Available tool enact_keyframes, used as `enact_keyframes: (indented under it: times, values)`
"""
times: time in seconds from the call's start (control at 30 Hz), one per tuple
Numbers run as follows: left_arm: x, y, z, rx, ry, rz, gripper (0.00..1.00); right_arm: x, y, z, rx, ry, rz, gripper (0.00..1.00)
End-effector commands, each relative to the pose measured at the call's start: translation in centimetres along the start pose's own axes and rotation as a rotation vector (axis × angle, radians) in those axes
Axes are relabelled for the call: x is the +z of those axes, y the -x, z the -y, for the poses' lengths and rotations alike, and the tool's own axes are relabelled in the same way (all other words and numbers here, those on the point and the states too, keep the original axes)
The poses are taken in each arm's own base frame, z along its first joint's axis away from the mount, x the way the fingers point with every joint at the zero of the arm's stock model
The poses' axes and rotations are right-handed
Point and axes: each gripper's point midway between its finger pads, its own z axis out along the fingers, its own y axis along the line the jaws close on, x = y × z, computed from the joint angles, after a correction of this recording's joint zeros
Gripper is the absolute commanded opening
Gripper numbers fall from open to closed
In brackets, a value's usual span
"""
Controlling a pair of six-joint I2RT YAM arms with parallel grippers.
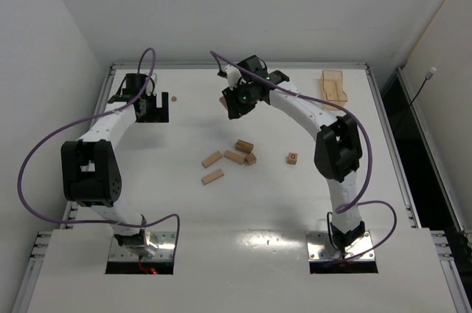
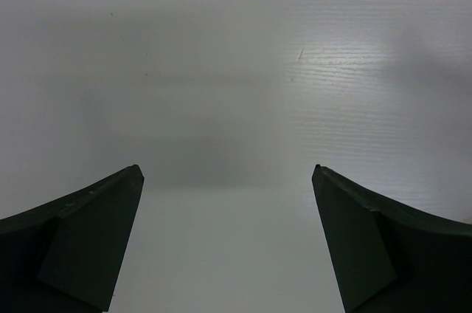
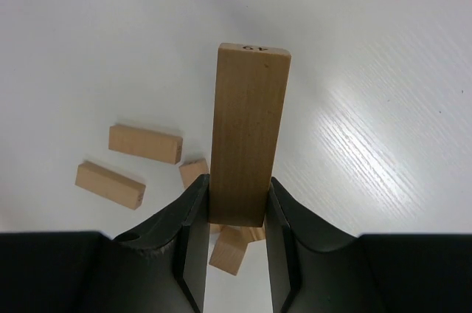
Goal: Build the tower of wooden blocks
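Right grip: the right gripper [image 3: 237,184] is clamped on a bar [image 3: 251,121], with a finger [image 3: 193,228] pressed flat on each long side.
Bar: its near end sits between the pads and the rest pokes out well past the tips. There is a small dark mark on the far end face.
Height: the bar is carried clear of the table [image 1: 184,210], over its far middle.
Under the jaws: the wrist view looks down on loose blocks [image 1: 234,156] lying flat. Two lie apart on the left, a partly hidden piece is just beside the left finger, and two more peek out between the fingers below the bar.
Tower: from above, the pieces lie scattered mid-table between the arms. Two lie apart on the left, then three huddle close together. Whether those three touch or overlap, I cannot tell.
Cube: a cube [image 1: 293,158] with a dark spot on top sits alone, right of the huddle.
Left grip: the left gripper [image 2: 227,169] is spread wide and holds nothing, with bare table below its fingers [image 2: 88,243].
Left position: far left of the table, well apart from the blocks.
Bead: a bead [image 1: 174,97] lies near that gripper, on its right.
Tray: a tray [image 1: 333,84] lies at the far right, well apart from everything else.
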Motion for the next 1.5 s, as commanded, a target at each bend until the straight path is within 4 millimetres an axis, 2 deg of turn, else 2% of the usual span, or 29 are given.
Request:
enact_keyframes:
  times: [0.0,0.1,0.13,0.2,0.33,0.47,0.6,0.7,0.8,0.93,0.97,1.0,1.03,1.13,1.17,1.23,1.27,1.33,1.4,1.43,1.47]
  values:
    - [-0.5,2.2,-0.4,-0.019,0.007,0.064,0.99,-0.9,1.0,0.0,0.04,-0.055,0.032,0.0]
    - [-0.3,2.4,-0.4,-0.019,0.007,0.063,0.99,0.3,-0.5,3.4,0.113,-0.135,-0.006,0.0]
    - [-0.3,2.1,-0.4,-0.018,0.007,0.053,0.99,0.8,-1.0,3.7,0.13,-0.148,-0.021,0.0]
    - [-0.1,2.4,-0.4,-0.018,0.007,0.053,0.99,1.3,-2.4,5.6,0.185,-0.231,-0.051,0.0]
    - [-0.3,2.7,-0.4,-0.019,0.007,0.063,0.99,1.9,-5.1,7.2,0.302,-0.36,-0.111,0.0]
    - [0.4,2.3,-0.3,-0.017,0.007,0.043,0.99,2.7,-7.2,7.7,0.41,-0.364,-0.154,0.0]
    - [0.2,2.4,-0.4,-0.017,0.007,0.043,0.99,3.8,-10.3,6.7,0.517,-0.33,-0.219,0.0]
    - [0.5,2.2,-0.3,-0.017,0.007,0.033,0.99,3.7,-12.1,6.9,0.622,-0.344,-0.253,0.0]
    - [0.5,2.2,-0.3,-0.017,0.007,0.033,0.99,4.0,-13.8,6.7,0.64,-0.351,-0.306,0.0]
    - [0.8,2.0,-0.3,-0.016,0.007,0.024,0.99,4.6,-15.1,7.6,0.672,-0.364,-0.333,0.0]
    - [0.7,2.4,-0.2,-0.017,-0.002,0.033,0.99,4.5,-15.1,7.8,0.668,-0.35,-0.335,0.0]
    - [1.0,2.1,-0.2,-0.016,-0.002,0.024,0.99,4.8,-15.2,7.9,0.66,-0.348,-0.338,0.04]
    - [1.0,2.1,-0.2,-0.016,-0.002,0.024,0.99,4.7,-15.2,8.0,0.651,-0.346,-0.339,0.2]
    - [1.0,2.1,-0.2,-0.016,-0.002,0.024,0.99,4.8,-15.1,8.3,0.623,-0.352,-0.332,0.36]
    - [1.0,2.1,-0.2,-0.016,-0.002,0.024,0.99,4.5,-14.3,8.6,0.608,-0.36,-0.313,0.46]
    - [1.0,2.1,-0.2,-0.016,-0.002,0.024,0.99,4.0,-13.5,9.1,0.585,-0.382,-0.29,0.54]
    - [1.0,2.1,-0.2,-0.016,-0.002,0.024,0.99,3.9,-13.1,9.4,0.57,-0.389,-0.281,0.63]
    - [1.0,2.1,-0.2,-0.016,-0.002,0.024,0.99,2.8,-11.5,9.4,0.538,-0.383,-0.241,0.69]
    - [1.0,2.1,-0.2,-0.016,-0.002,0.024,0.99,1.5,-10.7,9.9,0.477,-0.405,-0.228,0.69]
    - [0.7,2.4,-0.2,-0.017,-0.002,0.033,0.99,0.0,-8.3,9.9,0.432,-0.401,-0.153,0.69]
    - [0.7,2.4,-0.2,-0.017,-0.002,0.033,0.99,-0.9,-6.9,9.4,0.376,-0.392,-0.112,0.69]
